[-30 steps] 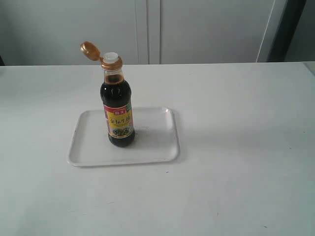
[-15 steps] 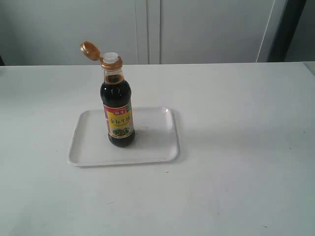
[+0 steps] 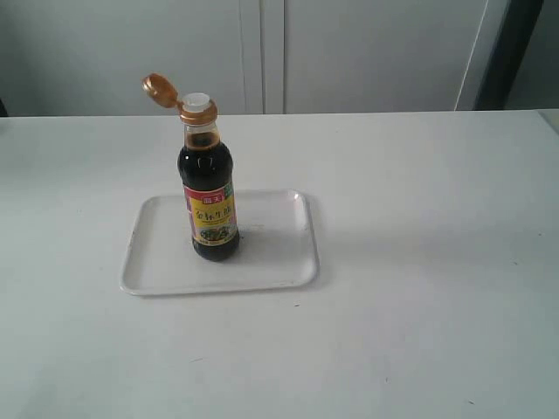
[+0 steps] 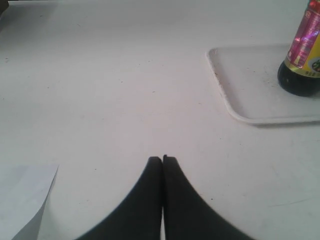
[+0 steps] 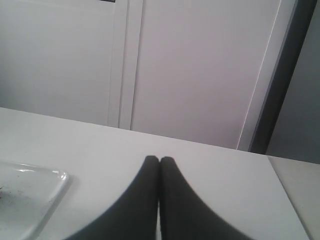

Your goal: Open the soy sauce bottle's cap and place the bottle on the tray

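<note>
Clearly, I saw the soy sauce bottle (image 3: 210, 196) standing upright on the tray (image 3: 271, 262), its cap (image 3: 161, 89) flipped back off the white spout. My left gripper (image 4: 162, 159) sat pressed closed and held nothing, apart from the tray on the table (image 3: 419, 262). My right gripper (image 5: 159, 160) was likewise closed and empty.

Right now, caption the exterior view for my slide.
Soy sauce bottle stands upright on the tray, cap flipped open.
</note>
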